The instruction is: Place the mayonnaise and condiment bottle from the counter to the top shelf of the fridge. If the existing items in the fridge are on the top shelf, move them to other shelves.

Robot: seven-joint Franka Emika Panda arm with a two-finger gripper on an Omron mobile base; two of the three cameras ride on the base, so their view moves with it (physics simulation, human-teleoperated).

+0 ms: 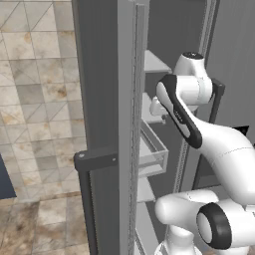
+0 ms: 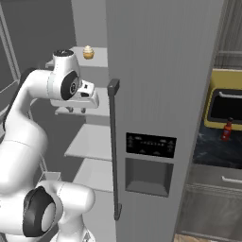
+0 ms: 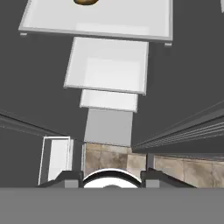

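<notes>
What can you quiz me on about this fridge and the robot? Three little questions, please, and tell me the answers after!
1. True or false: the bun sits on the top shelf.
2. Where is the red bottle? A: inside the fridge. B: on the counter. C: on the floor.
3. Fill in the missing word: the door of the fridge is ____.

Key: 1 true. 2 B. 3 open.
</notes>
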